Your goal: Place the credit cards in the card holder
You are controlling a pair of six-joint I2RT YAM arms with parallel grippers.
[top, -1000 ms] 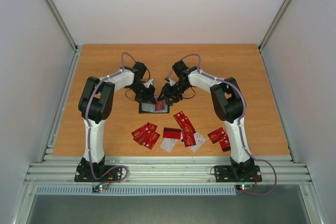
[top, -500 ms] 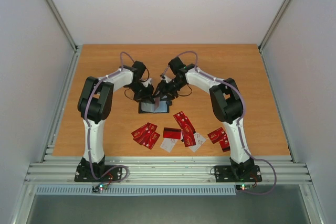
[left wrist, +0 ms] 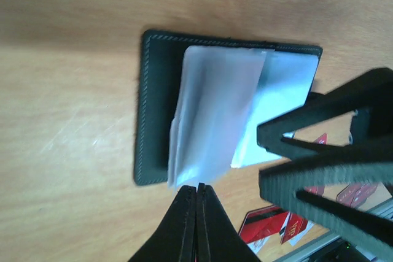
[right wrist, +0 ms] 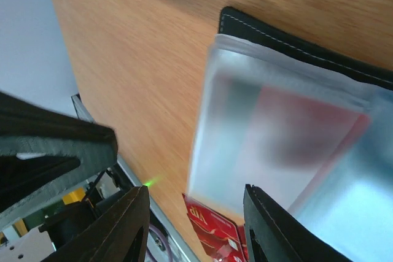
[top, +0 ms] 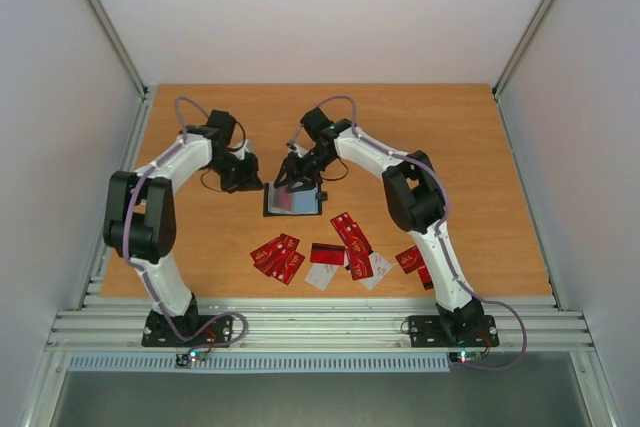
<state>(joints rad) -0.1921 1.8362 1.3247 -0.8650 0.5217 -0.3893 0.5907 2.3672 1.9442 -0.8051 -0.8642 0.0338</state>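
The black card holder (top: 272, 211) lies open mid-table with its pale translucent pockets (left wrist: 215, 108) fanned up. A red card (right wrist: 307, 121) shows blurred through one pocket. My right gripper (top: 294, 179) hovers over the holder's far edge, open, with the pockets showing beyond its fingers (right wrist: 132, 225) and nothing pinched between them. My left gripper (top: 246, 177) is shut and empty, a little left of the holder; its tips (left wrist: 198, 189) sit just off the pockets' near edge. Several loose red and white credit cards (top: 280, 257) lie in front of the holder.
More cards lie in small piles at the middle (top: 350, 235) and right (top: 415, 261), near the right arm's lower link. The right gripper's fingers (left wrist: 319, 151) fill the right side of the left wrist view. The table's metal front rail (top: 320, 322) runs along the near edge.
The left arm has swung left, away from the holder. The right gripper has slid left over the holder, and the red card seen on the holder a second ago now sits inside a pocket.
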